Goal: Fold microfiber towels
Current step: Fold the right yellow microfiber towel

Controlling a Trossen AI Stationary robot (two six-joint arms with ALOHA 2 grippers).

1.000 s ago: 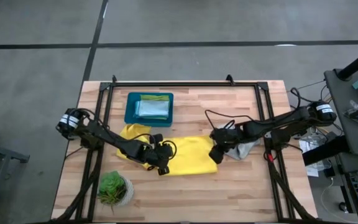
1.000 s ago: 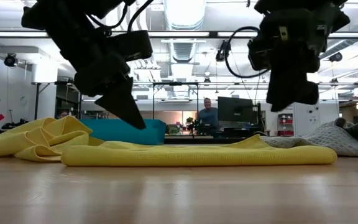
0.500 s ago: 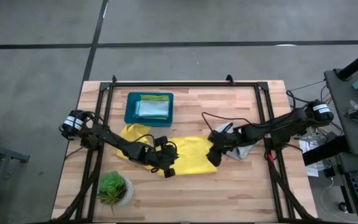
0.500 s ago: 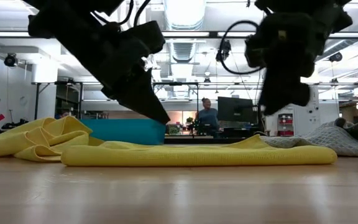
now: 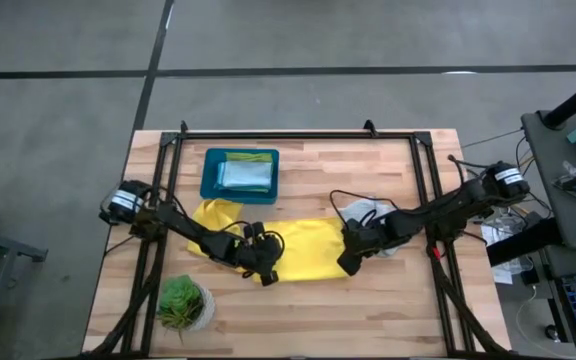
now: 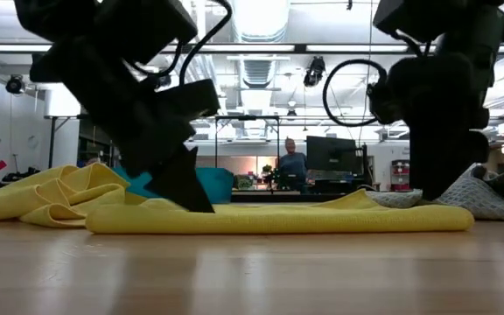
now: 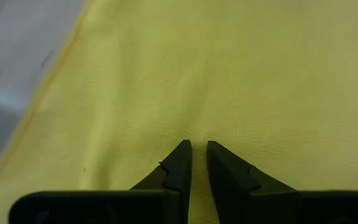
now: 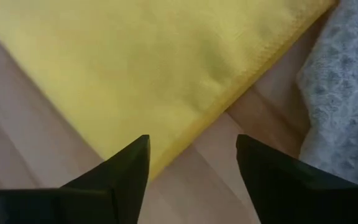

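Towel (image 5: pixel 303 248) on the bench is the yellow one I'm working now, lying flat and already doubled over across the middle of the table (image 5: pixel 408 300), a long strip with its fold line running side to side in the low view. My left gripper (image 7: pixel 194 149) sits low on the cloth near its left end, fingers nearly pinched together with only a sliver between them; from the wrist camera the tips press onto the fabric rather than hold a pinch of it, so I read it as clenched on nothing, probably pinning the cloth so it won't slide. My right gripper (image 8: pixel 191 152) hovers at the strip's right end with its fingers spread wide and nothing between them, straddling the yellow edge where it meets bare wood; I judge it is lined up to take that corner for the next fold. Just beside it lies the grey towel (image 5: pixel 373 222), crumpled and waiting, close enough that I'd worry about snagging it. A second yellow towel (image 5: pixel 213 212) is bunched behind the left arm. The teal tray (image 5: pixel 208 180) near the far edge holds folded cloths, green and pale blue. A plant (image 5: pixel 181 300) stands at the near left corner, well clear.
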